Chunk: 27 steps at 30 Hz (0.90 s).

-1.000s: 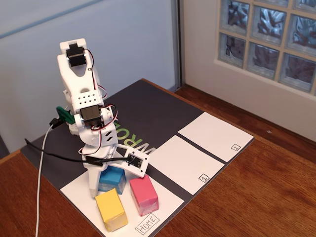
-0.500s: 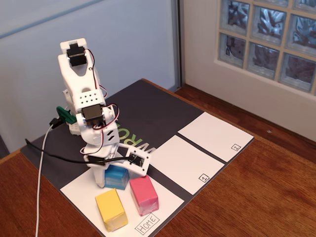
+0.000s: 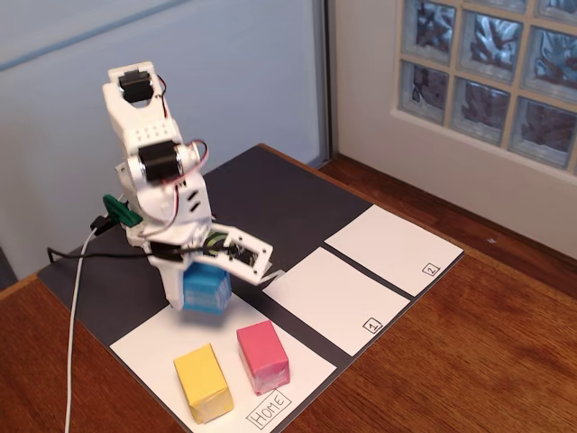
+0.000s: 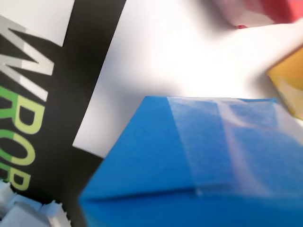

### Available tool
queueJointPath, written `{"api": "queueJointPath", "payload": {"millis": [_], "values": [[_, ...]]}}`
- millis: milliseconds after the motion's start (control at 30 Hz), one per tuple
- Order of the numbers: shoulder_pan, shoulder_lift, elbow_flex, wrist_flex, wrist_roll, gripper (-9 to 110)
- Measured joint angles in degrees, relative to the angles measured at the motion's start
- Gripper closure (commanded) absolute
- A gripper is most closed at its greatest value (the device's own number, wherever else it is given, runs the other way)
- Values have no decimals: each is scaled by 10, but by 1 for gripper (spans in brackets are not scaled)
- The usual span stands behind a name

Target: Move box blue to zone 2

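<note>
The blue box (image 3: 207, 290) hangs in the air above the far end of the Home sheet (image 3: 149, 347), clamped between the white fingers of my gripper (image 3: 200, 278), which is shut on it. In the wrist view the blue box (image 4: 203, 161) fills the lower half of the picture, with clear tape across its top, and hides most of the jaws. Zone 2 (image 3: 388, 245), a white sheet with a small boxed "2" in its corner, lies at the right end of the dark mat, well right of the gripper and bare.
A yellow block (image 3: 203, 383) and a pink block (image 3: 262, 356) stand on the Home sheet below the gripper; the wrist view shows the pink block (image 4: 265, 12) and the yellow block (image 4: 289, 85) too. Zone 1 (image 3: 329, 296) lies between Home and zone 2. A white cable (image 3: 74, 325) runs at the left.
The gripper closed on the blue box where it stood on the Home sheet and has lifted it off the sheet. The arm's upper links have tilted back.
</note>
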Motion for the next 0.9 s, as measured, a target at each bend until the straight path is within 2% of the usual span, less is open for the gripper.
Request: {"api": "queueJointPath", "payload": {"millis": [500, 667, 900], "values": [[3, 163, -31, 158, 27, 102], [-34, 206, -31, 191, 69, 102], [-166, 232, -31, 215, 182, 102]]}}
